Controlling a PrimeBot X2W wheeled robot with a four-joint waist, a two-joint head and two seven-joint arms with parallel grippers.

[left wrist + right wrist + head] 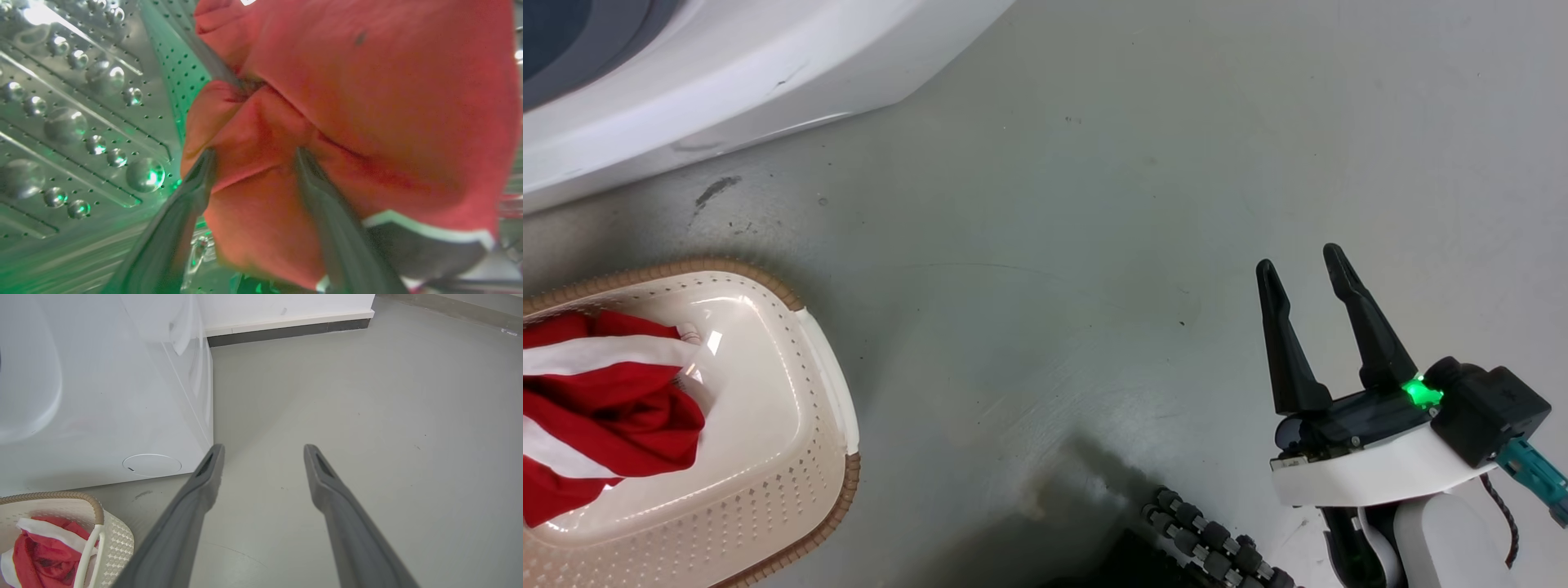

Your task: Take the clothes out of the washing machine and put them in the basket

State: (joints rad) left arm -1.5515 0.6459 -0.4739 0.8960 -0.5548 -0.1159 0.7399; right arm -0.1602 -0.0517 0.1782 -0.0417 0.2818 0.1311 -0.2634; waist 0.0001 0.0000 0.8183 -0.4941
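Left tool (253, 157), released, has the clothes (367, 102) bulging between its fingers inside the washing machine (81, 122); right tool (1298, 260) released.

Floor (1094, 245) was smooth grey-green with a slight gloss, with a black scuff mark (717, 189) at the far left and a few small dark specks further right. A white wall (286, 306) closed the far side, meeting the floor in a white skirting board (286, 323) over a dark strip (286, 333). Light was even and diffuse; a soft dark shadow (1086, 482) lay on the near floor.
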